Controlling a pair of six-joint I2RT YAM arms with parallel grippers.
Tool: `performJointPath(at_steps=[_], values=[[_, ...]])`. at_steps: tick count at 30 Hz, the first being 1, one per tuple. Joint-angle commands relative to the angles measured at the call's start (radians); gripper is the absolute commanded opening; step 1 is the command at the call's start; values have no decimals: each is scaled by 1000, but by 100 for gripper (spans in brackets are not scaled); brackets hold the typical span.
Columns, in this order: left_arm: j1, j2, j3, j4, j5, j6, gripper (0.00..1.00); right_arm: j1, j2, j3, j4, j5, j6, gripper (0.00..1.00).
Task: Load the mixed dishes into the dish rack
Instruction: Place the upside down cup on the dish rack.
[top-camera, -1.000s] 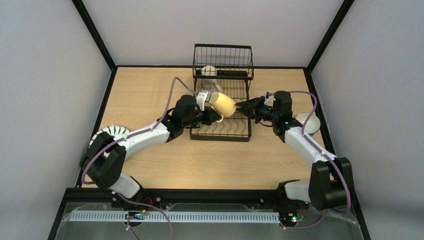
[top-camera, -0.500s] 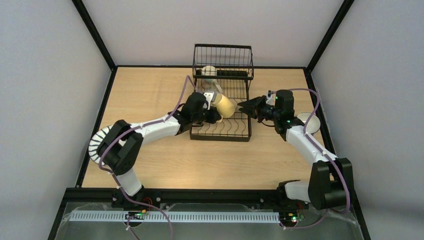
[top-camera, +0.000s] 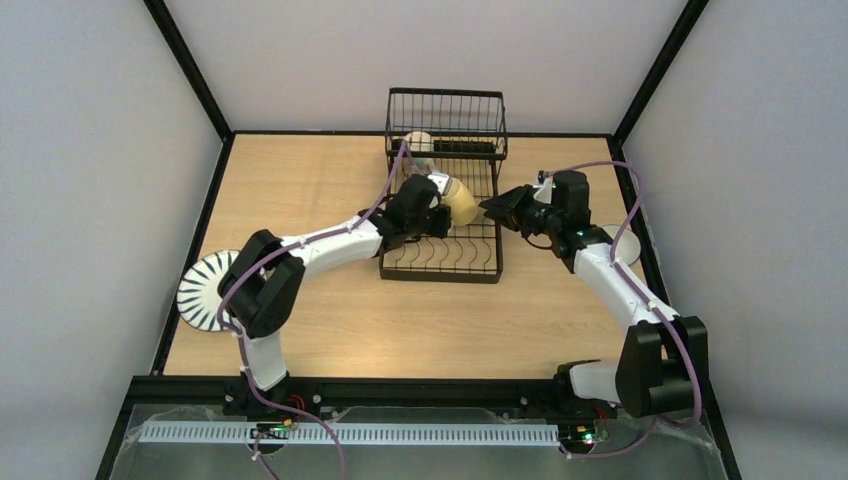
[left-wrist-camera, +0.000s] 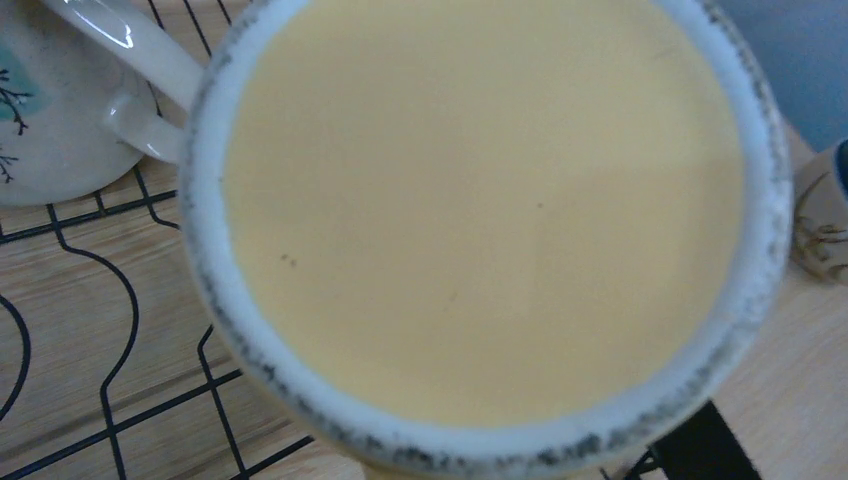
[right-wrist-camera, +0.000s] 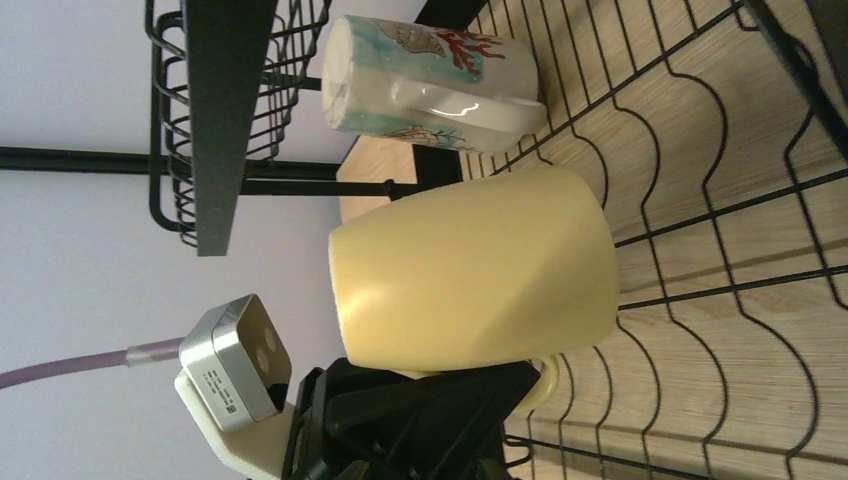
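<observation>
Since a second ago the left arm has shifted a little to the right, uncovering most of the striped plate (top-camera: 205, 291) at far left and lowering the yellow mug (top-camera: 457, 203) over the dish rack (top-camera: 440, 276).

Left claw (top-camera: 430, 215): closed narrow on the yellow mug, gripping at the handle side. The mug sits just right of the claw, tilted, with its base toward that wrist and its mouth down toward the rack. It hangs over the rack's lower wire level, in front of the raised basket. I cannot tell whether it touches the wires.

Mug's look: pale yellow, glossy, softly faceted sides, speckled whitish base rim.

Beige mug (right-wrist-camera: 430, 70), printed with red coral and teal, stands upside down behind it, under the basket.

Right claw (top-camera: 495, 207): jaws apart, nothing held, just right of the yellow mug and not touching it.

Bowl (top-camera: 630, 243) is further right, partly behind that arm.

Count: two mugs, one plate, one bowl, one rack.
</observation>
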Motion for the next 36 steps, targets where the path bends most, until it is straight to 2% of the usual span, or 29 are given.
performJointPath(at_steps=[1, 17, 24, 33, 36], values=[[-17, 35, 90, -49, -105, 53, 2, -5, 6, 26, -55, 41, -91, 59], [-43, 239, 346, -218, -275, 57, 2, -5, 47, 94, -139, 89, -311, 60], [-45, 315, 444, -269, -297, 40, 2, -5, 47, 87, -159, 99, -343, 61], [-48, 356, 501, -315, -331, 12, 2, -5, 44, 70, -153, 86, -350, 61], [-49, 368, 519, -326, -333, 5, 7, -5, 43, 65, -152, 81, -351, 61]])
